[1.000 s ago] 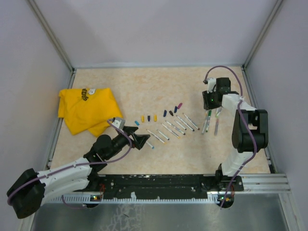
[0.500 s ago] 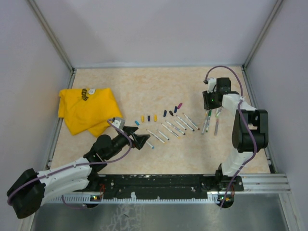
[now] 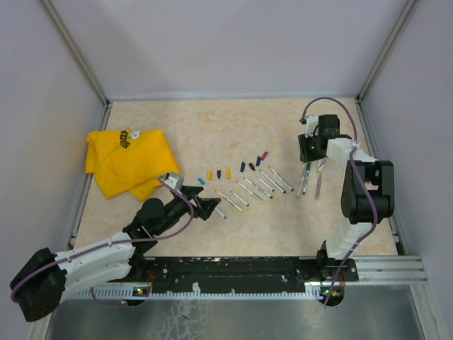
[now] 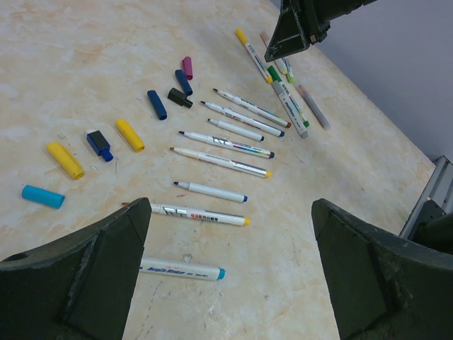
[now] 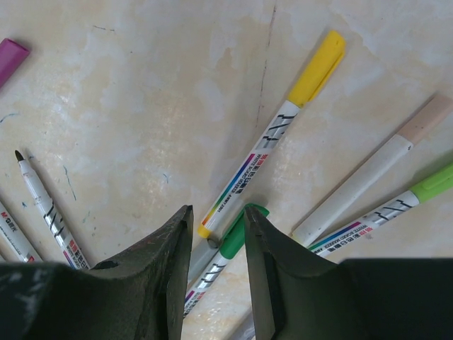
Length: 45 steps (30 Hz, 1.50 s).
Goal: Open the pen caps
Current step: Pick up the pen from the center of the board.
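Nearest, the left jaws stand spread wide above uncapped pens [image 4: 212, 192] on the worktop [image 4: 71, 57]. Just beyond them, loose pen caps [image 4: 129, 134] lie in a row. Farther right, the right jaws, narrowly parted, hover over a green-capped pen [image 5: 235, 237].

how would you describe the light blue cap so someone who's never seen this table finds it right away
Find the yellow cloth on the left of the top view. A row of loose caps runs rightward from its near corner, and the cyan cap is the end one closest to the cloth. It is the only light blue cap; a yellow cap lies next to it.
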{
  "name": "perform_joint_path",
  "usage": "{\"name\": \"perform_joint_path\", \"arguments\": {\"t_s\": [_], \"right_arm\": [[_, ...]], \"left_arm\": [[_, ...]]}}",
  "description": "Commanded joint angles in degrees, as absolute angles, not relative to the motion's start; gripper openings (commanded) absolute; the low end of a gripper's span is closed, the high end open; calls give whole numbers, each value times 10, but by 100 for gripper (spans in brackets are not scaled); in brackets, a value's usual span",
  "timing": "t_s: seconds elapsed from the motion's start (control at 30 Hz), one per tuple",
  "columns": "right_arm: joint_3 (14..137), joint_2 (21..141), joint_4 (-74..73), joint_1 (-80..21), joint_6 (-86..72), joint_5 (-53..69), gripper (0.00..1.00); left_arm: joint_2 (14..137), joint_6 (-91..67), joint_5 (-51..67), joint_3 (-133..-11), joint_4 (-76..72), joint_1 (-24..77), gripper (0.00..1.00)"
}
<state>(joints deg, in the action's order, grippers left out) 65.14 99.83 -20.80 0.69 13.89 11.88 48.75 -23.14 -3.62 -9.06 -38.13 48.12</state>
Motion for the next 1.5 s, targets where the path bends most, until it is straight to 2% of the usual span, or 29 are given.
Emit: {"name": "perform_joint_path", "arguments": {"t_s": [0.0,1.47], "right_arm": [[667,1001,-198,14,136,121,36],[669,1016,-195,16,120,105,36]], "left_arm": [[488,-233,-36,-92,-390,479,100],[478,-238,-35,-89,-381,479,100]]}}
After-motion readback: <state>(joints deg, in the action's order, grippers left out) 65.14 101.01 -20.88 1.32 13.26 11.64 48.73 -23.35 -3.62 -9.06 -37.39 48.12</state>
